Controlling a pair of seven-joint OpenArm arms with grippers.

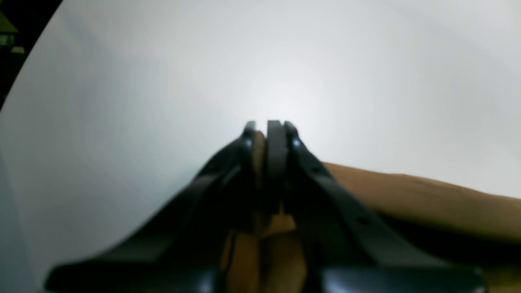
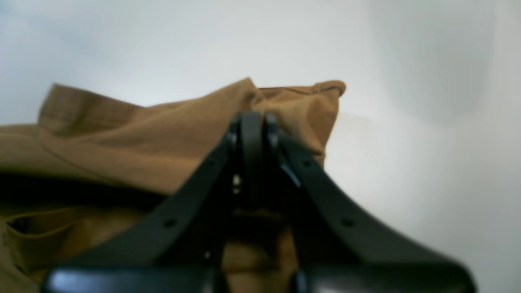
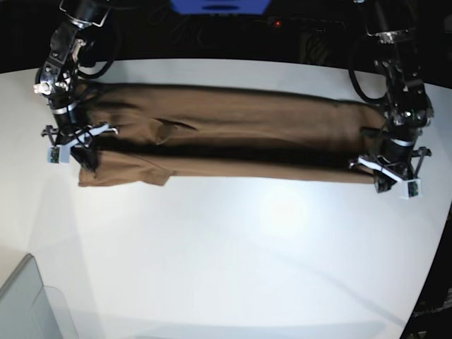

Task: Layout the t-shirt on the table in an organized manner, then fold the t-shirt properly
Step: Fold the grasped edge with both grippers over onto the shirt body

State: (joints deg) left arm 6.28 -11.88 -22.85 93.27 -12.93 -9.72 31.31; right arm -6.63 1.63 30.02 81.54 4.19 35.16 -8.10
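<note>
The brown t-shirt [image 3: 233, 134] stretches as a long folded band across the far part of the white bench [image 3: 240, 254]. The left end effector [image 3: 385, 169] is clenched on one end, the right end effector [image 3: 74, 141] on the other. A grey translucent bin [image 3: 28, 304] corner shows, contents unseen

Both arms are black, built of chunky jointed segments, with loops of black cable hanging beside them near the upper corners of the base view. Each wrist carries a pale grey ring and a small white bracket. The left gripper [image 1: 266, 126] has slim black fingers [image 1: 276, 146] that widen into broad, flat, strap-like bars with small round holes, and bluish glints near the tips. The right gripper [image 2: 252, 118] matches it: matte black, tapered, with similar holes.
</note>
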